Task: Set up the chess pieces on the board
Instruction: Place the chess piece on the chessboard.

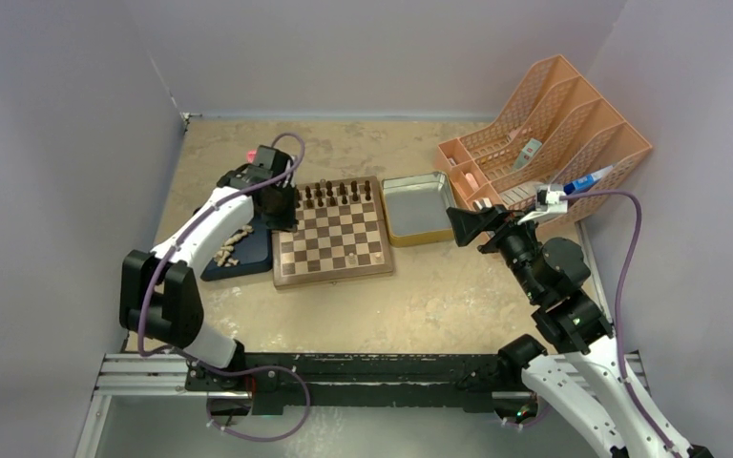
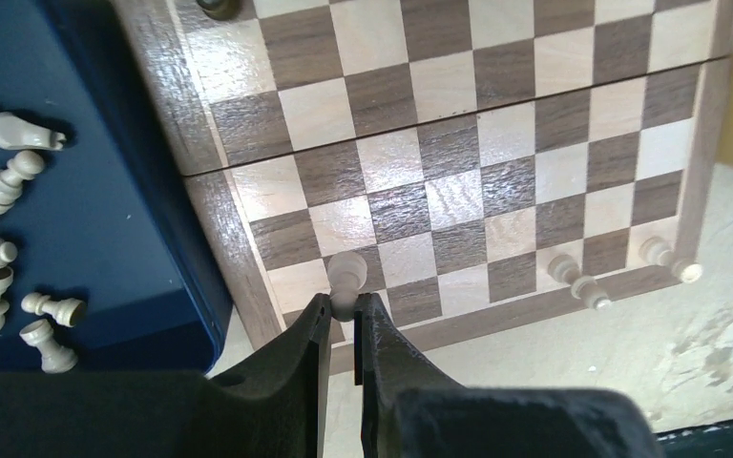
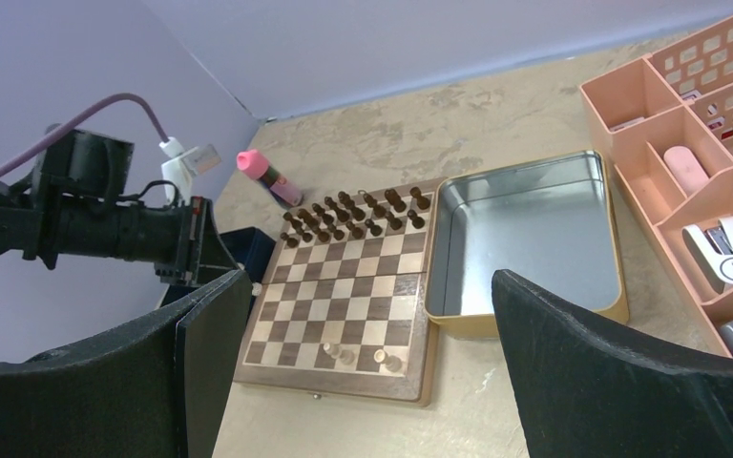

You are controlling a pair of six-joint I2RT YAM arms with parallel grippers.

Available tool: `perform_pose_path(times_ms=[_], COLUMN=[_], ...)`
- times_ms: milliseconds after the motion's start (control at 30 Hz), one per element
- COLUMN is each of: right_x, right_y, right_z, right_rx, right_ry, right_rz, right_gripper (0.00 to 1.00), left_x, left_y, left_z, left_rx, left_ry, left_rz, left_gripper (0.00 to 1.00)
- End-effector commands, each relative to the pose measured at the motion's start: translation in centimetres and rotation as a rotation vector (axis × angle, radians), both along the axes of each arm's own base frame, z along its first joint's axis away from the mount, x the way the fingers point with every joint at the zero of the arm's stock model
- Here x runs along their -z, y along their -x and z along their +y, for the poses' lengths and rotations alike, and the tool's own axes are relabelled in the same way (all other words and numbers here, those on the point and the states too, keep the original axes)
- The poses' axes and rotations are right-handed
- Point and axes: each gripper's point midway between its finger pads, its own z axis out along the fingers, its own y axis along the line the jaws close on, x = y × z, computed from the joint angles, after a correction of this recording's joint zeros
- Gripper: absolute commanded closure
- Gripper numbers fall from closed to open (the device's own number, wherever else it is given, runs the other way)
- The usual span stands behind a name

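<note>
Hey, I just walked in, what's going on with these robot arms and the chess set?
The left gripper is shut on a pale chess piece, held above the left side of the board. Dark pieces already line the far rows. A few pale ones stand on the near row, and more lie in the blue tray. The right gripper hangs open and empty near the metal tin.

A rectangular metal tin (image 1: 418,208) is set on the mottled beige table (image 1: 439,305), just beside a peach plastic desk organiser (image 1: 620,143). A pink oblong item (image 3: 685,164) and a small white stapler (image 3: 725,250) are kept in its low compartments. A pink-capped stick (image 3: 265,176) stands near the far wall. A dark blue tray (image 2: 115,191) is seen at the left.
</note>
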Motion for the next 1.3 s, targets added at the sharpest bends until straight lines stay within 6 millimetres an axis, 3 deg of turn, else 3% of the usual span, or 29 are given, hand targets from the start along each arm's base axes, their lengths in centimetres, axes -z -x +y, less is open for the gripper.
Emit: perform_pose_path(times_ms=[0,133,300,633,1067,1167,1267], right_x=[-2.2,-2.3,-2.1,-2.3,-2.3,-2.3,-2.2], right_y=[0.1,0.1,0.0,0.0,0.2,0.2,0.2], right_z=[-0.2,-0.2,-0.2,-0.1,-0.3,-0.3,-0.3], right_rx=[0.010,0.009,0.013,0.009,0.011,0.011,0.011], right_ry=[-0.033,-0.032,-0.035,-0.035,-0.036,-0.036,-0.037], right_rz=[-0.051,-0.051,-0.049,-0.054,-0.052,-0.052,-0.050], right_gripper=[0.02,0.02,0.02,0.02,0.02,0.01,0.02], left_x=[1.4,2.9,3.6,5.0,5.6,5.7,5.5], left_y=[-0.1,-0.2,-0.8,0.1,0.2,0.2,0.2], left_z=[0.1,0.4,1.0,1.7,1.5,1.6,1.6], left_rx=[0.051,0.055,0.040,0.036,0.040,0.037,0.034], left_ry=[-0.066,-0.087,-0.130,-0.167,-0.159,-0.164,-0.162], left_rz=[0.035,0.056,0.055,0.096,0.116,0.116,0.109], left_gripper=[1.00,1.00,1.00,0.99,0.92,0.88,0.74])
